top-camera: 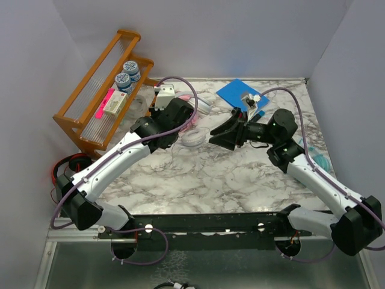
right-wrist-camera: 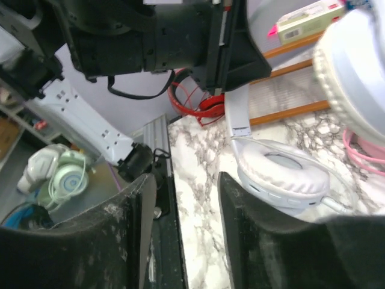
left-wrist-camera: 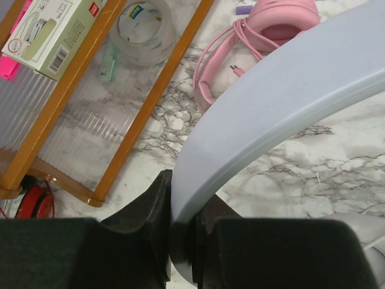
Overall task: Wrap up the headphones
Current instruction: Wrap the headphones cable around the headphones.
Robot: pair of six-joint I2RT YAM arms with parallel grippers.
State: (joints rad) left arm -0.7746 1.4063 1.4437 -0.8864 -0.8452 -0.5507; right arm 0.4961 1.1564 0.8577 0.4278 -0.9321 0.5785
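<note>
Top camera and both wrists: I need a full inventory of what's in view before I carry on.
white headphones: one, white, table centre, headband clamped by the left gripper
pink headphones: one, pink, cable bundled, behind the white pair
teal headphones: one, teal, table's right edge
red-and-black headphones: one, off the table's left side
wooden rack: one, orange-brown, back left
round containers: two, blue and white, on the rack
box: one, white and green, on the rack
tape roll: one, clear, on the rack
blue sheet: one, back right of centre
left gripper: shut on the headband
right gripper: open, empty
</note>
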